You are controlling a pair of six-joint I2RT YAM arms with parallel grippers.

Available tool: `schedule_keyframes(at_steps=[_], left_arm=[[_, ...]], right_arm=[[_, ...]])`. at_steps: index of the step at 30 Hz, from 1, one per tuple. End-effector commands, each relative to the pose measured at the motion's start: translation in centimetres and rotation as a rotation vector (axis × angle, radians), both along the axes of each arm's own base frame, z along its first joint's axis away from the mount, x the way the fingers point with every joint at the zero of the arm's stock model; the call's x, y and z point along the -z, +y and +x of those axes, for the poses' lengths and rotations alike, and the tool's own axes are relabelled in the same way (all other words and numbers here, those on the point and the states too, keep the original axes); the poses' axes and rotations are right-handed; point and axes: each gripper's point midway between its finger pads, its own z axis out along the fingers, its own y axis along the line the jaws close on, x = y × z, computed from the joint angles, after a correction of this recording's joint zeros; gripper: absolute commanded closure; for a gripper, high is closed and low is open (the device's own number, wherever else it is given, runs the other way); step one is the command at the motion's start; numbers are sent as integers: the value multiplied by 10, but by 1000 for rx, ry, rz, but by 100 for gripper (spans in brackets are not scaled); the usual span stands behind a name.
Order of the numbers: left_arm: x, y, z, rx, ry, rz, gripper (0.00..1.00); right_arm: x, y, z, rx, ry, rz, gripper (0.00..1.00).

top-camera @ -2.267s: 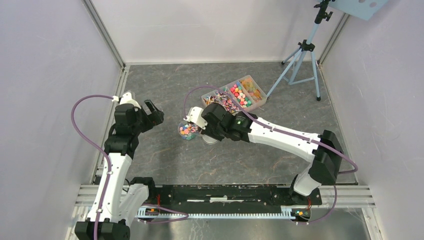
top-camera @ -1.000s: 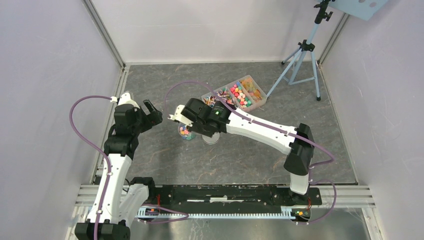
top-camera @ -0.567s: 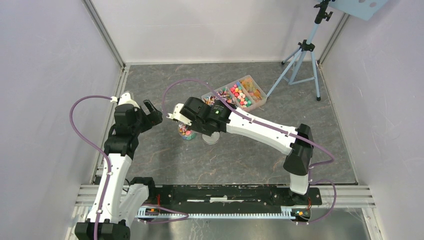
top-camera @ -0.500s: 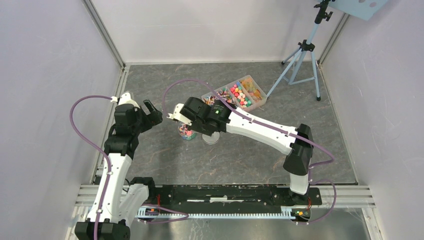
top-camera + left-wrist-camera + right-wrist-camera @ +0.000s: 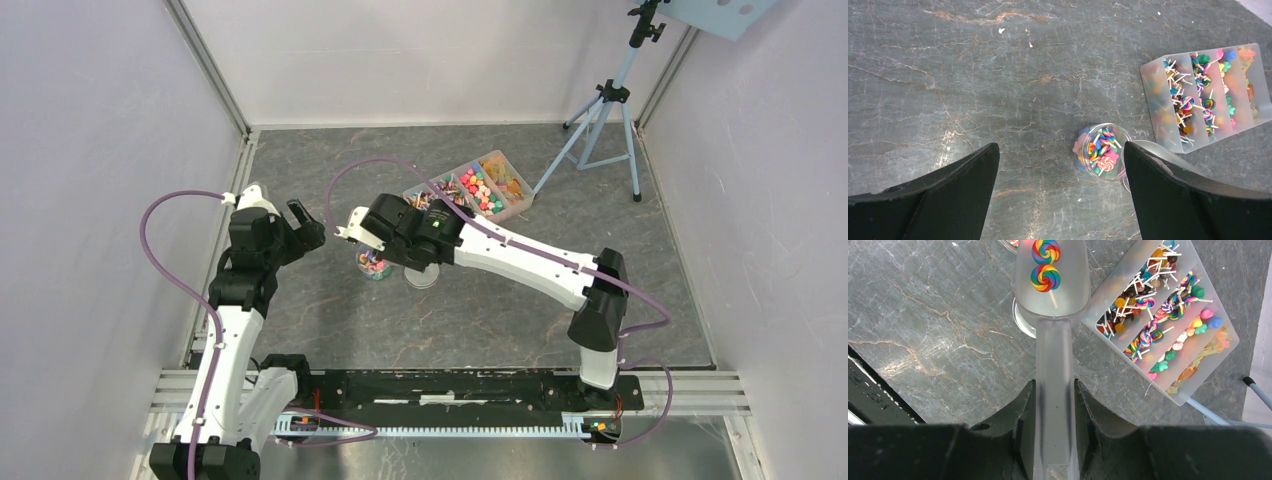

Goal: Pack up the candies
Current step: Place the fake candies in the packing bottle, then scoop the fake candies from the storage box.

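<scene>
The candies are small multicoloured sweets and swirl lollipops. Some fill a small clear jar [image 5: 373, 265] on the grey floor, also in the left wrist view [image 5: 1102, 151]. Several more lie in a divided clear tray [image 5: 470, 190], also seen by the right wrist [image 5: 1168, 325]. My right gripper [image 5: 1054, 385] is shut on the handle of a translucent scoop [image 5: 1053, 295], which carries two rainbow lollipops [image 5: 1045, 277]. The scoop's tip is over the jar. My left gripper [image 5: 1060, 150] is open and empty, hovering left of the jar [image 5: 303, 225].
A round clear lid [image 5: 421, 277] lies just right of the jar, partly under the scoop [image 5: 1020, 320]. A tripod [image 5: 600, 110] stands at the back right. White walls close in the left, back and right sides.
Over the first second my right arm shifted slightly left with the scoop, above the jar. In the last second it has barely moved. The left arm is still.
</scene>
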Motion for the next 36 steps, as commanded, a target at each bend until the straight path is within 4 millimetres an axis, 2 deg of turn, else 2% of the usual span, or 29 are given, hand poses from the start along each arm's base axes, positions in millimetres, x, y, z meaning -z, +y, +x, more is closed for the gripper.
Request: schedule_keyframes(at_steps=[1,6,13,16,19,27,36], left_arm=[[-2,2,2,21,-17,41,0],[0,-7,1,64,-11,11,0],[1,-13,0,96,-6,-1,0],[-2,-16,-1,117,-28,-1,0],[-3,-21,-2,144,-42,-11,0],[-2,-26,-1,170,-44,-20,0],[-4,-26,-1,169,-48,-16,0]], right_arm=[[-27,-10,0,13,-58,64,100],[-22,-49,18,94,-65,72,100],[-45,-98,51,220,-90,143,100],[-41,-129,70,302,-105,90,100],[-35,-150,85,362,-96,62,100],[-14,-166,112,434,-75,-32,100],[15,-157,123,414,-12,-47,100]])
